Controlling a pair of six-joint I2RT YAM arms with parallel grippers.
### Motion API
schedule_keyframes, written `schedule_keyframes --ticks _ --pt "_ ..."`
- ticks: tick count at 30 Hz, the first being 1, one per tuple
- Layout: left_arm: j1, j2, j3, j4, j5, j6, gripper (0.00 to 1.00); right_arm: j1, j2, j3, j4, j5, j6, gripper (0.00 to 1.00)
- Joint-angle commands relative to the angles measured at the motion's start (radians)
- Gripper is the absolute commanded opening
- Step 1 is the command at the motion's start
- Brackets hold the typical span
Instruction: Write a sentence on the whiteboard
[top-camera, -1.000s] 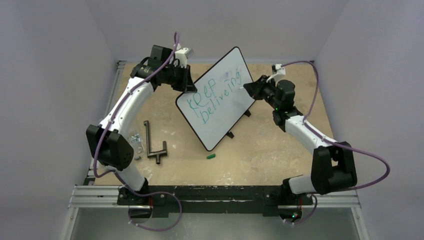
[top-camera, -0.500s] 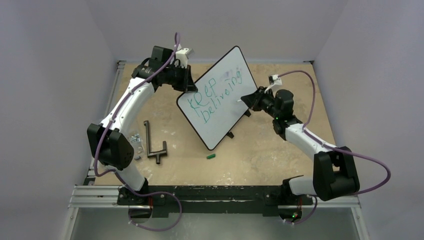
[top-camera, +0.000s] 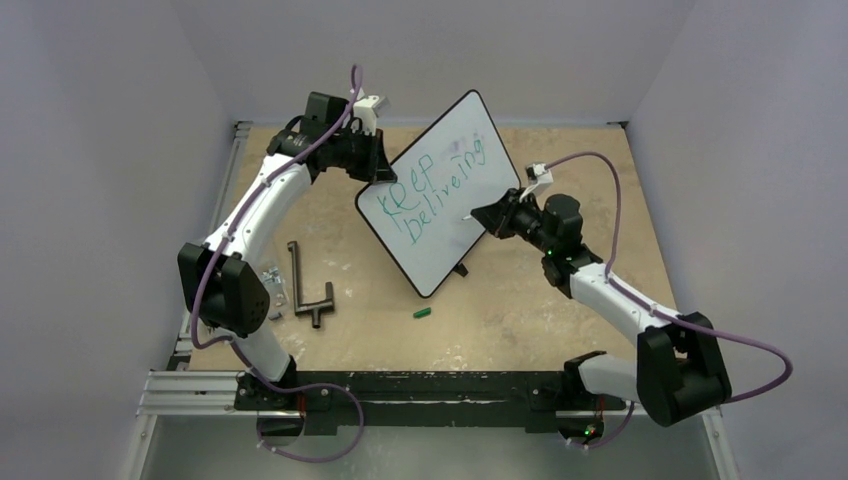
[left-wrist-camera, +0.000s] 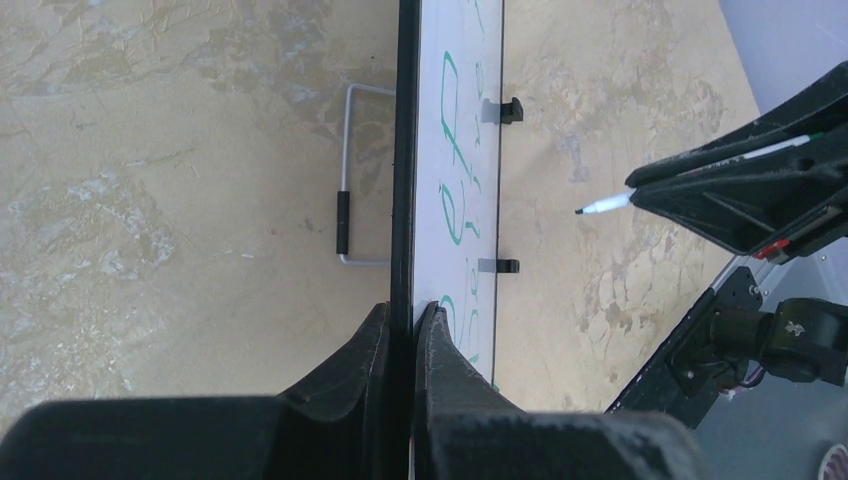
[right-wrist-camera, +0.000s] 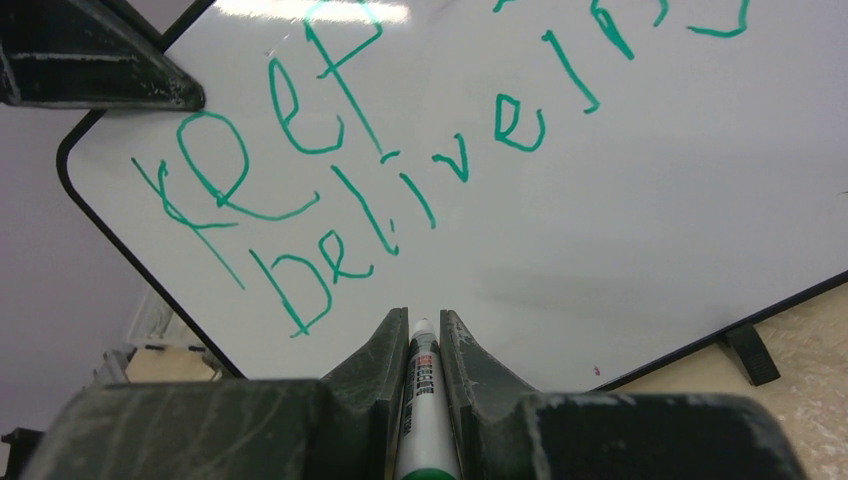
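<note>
The whiteboard (top-camera: 432, 215) stands tilted on its edge in the middle of the table. My left gripper (top-camera: 379, 172) is shut on its upper left black frame (left-wrist-camera: 403, 200). The sentence (right-wrist-camera: 330, 190) in green reads "keep" over "beliveing", two lines. My right gripper (top-camera: 478, 214) is shut on a white marker (right-wrist-camera: 422, 400) with a green end. The marker's tip (left-wrist-camera: 583, 210) points at the blank lower part of the board (right-wrist-camera: 600, 230), below the second line. In the left wrist view a small gap shows between the tip and the board's face.
A black T-shaped metal tool (top-camera: 305, 287) and small metal bits (top-camera: 268, 281) lie at the left. A green marker cap (top-camera: 422, 313) lies in front of the board. A wire stand (left-wrist-camera: 347, 180) sticks out behind the board, and black feet (top-camera: 460, 270) stick out at its lower edge.
My right gripper has carried the marker down and to the left, from the end of "beliveing" to the blank area below it. The left gripper and the board have stayed put.
</note>
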Motion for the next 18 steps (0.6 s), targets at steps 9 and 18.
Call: schedule_keyframes --ticks 9,18 --pt "0.041 0.042 -0.030 -0.056 -0.321 0.131 0.00 0.119 -0.065 -0.104 0.119 0.001 -0.090 0.00" --pt "0.048 0.042 -0.030 -0.055 -0.327 0.127 0.00 0.187 -0.104 -0.178 0.225 0.032 -0.121 0.00"
